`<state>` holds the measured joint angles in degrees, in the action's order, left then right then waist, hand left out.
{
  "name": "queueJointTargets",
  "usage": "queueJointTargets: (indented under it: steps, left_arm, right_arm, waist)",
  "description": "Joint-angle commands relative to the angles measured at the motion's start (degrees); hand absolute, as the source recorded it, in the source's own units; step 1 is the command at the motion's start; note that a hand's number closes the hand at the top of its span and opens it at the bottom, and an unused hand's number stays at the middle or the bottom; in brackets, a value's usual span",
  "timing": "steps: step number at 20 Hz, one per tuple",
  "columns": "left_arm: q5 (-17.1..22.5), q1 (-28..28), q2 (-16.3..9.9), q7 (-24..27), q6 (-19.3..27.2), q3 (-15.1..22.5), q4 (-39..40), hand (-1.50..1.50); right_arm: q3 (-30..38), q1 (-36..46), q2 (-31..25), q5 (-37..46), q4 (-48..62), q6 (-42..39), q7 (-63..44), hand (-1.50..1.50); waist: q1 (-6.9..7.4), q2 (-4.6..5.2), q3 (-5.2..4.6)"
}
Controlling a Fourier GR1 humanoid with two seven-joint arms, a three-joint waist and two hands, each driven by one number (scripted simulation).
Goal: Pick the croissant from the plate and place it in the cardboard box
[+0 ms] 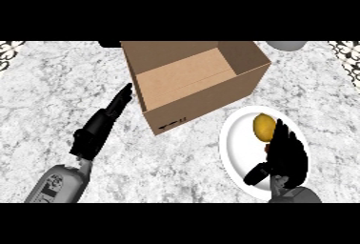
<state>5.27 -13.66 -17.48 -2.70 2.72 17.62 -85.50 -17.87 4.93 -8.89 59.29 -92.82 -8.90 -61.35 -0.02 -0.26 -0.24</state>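
The robot's right hand (287, 155) is hovering over the white plate (235, 145) at the lower right of the marble counter (56, 95), its fingers curling down beside the yellow lemon (264, 127), which is lying on the plate's upper half; whether they are touching the lemon cannot be told. The open cardboard box (193, 78) is standing just beside the plate, up and to its left. The left hand (105, 119) is stretching out with straight fingers, its fingertips lying close to the box's left wall, holding nothing
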Motion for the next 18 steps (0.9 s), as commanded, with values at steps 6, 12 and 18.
queueJointTargets:
  steps: [6, 12, 18]
  left_arm:
    - [-0.5, 0.2, 0.4, -1.8, -2.3, -3.2, -1.9, 0.00]
    - [-2.2, -1.9, 2.4, -2.3, -2.7, -4.2, -0.2, 0.00]
    - [-2.9, 0.8, 2.4, 0.7, -5.0, -4.8, 1.0, 0.00]
  right_arm:
    - [1.0, 0.1, 2.2, 4.5, 0.4, -5.7, -6.0, -1.50]
    - [3.3, -2.3, 0.1, 3.0, 0.0, -7.5, 0.2, 1.50]
    - [4.4, 1.6, -1.4, 8.2, 6.4, -2.5, 4.3, 1.50]
  waist:
    - [0.06, 0.22, 0.22]
    - [-0.21, 0.23, 0.22]
    - [0.18, 0.32, 0.23]
